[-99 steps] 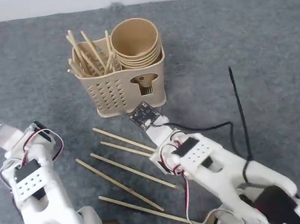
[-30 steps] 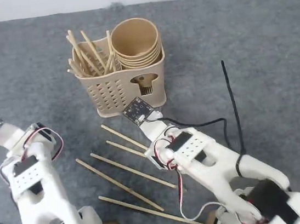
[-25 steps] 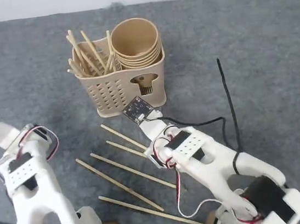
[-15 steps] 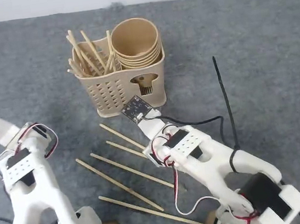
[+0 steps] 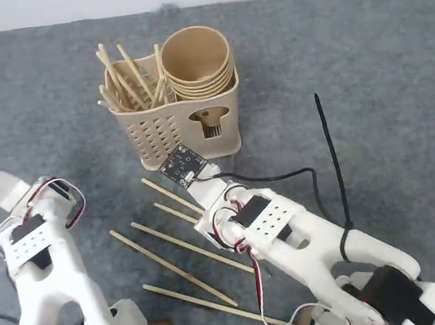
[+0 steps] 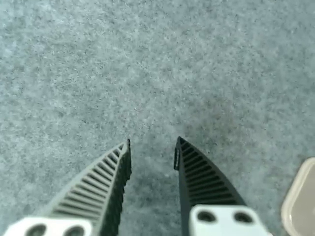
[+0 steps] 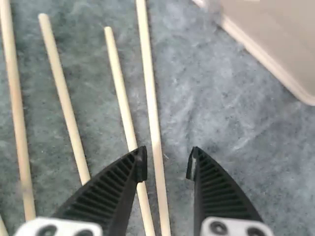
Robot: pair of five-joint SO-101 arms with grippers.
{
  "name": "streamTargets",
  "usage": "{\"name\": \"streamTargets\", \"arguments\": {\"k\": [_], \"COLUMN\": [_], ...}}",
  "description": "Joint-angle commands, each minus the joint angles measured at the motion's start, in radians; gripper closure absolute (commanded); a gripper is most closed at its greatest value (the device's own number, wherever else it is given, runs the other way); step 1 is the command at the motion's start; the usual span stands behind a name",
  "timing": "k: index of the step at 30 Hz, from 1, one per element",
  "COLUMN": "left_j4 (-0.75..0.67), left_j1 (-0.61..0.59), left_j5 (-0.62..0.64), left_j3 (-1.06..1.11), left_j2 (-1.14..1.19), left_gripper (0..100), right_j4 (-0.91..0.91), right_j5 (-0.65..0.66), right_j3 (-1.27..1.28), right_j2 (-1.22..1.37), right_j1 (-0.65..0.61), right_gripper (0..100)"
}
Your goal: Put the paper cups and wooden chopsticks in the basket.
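Wooden chopsticks (image 5: 193,247), five loose, lying on the grey felt tabletop (image 5: 382,69) toward its near edge, between the two arms; slight shift of the two nearest the basket over the last few seconds. Remaining chopsticks plus stacked paper cups (image 5: 195,53) already standing in the basket (image 5: 167,131), toward the far edge, middle. Seeing the right arm's wrist swung toward the tabletop's left edge, away from the basket's front and over the far ends of the loose sticks. Reading that as lining up for the next pick, not a grasp yet. Right end effector (image 7: 167,153) spread, empty, straddling one stick (image 7: 150,98), with a second (image 7: 120,98) running under one finger; risk of catching both on closing. Left arm pulled back slightly toward the left edge; left end effector (image 6: 151,143) spread too, holding nothing, over bare felt well apart from any stick. So, judging by layout: cups done, five sticks to go. Hard to make out: both end effectors masked from above by their own wrist boards; height of the right fingertips over the felt unclear; ends of the two farthest loose sticks hidden under the right arm; pale corner (image 6: 299,206) at the left wrist view's margin unidentifiable; cup count in the stack not readable.
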Motion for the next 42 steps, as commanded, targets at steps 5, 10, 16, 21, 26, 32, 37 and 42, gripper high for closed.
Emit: {"name": "streamTargets", "arguments": {"k": [5, 10, 16, 21, 26, 32, 37, 42], "left_j4": [0.000, 0.000, 0.000, -0.002, -0.002, -0.002, -0.002, -0.002], "left_j1": [0.008, 0.008, 0.008, 0.008, 0.008, 0.008, 0.008, 0.008], "left_j5": [0.011, 0.011, 0.011, 0.011, 0.011, 0.011, 0.011, 0.011], "left_j3": [-0.051, -0.050, -0.051, -0.051, -0.051, -0.051, -0.051, -0.051], "left_j2": [0.002, 0.002, 0.003, 0.003, 0.003, 0.003, 0.003, 0.003], "left_gripper": [86, 86, 86, 86, 86, 86, 86, 86], "right_j4": [-0.039, -0.134, -0.119, -0.030, 0.041, 0.266, 0.435, 0.427], "right_j5": [-0.002, -0.002, -0.002, -0.002, -0.002, -0.002, 0.023, 0.046], "right_j3": [-0.054, -0.089, -0.175, -0.186, -0.178, -0.178, -0.178, -0.176], "right_j2": [-0.012, 0.145, 0.289, 0.278, 0.173, -0.053, -0.282, -0.479], "right_j1": [-0.008, -0.010, -0.008, -0.013, -0.012, -0.038, -0.096, -0.102], "right_gripper": [84.3, 84.3, 84.3, 88.9, 97.2, 99.1, 99.1, 99.0]}}
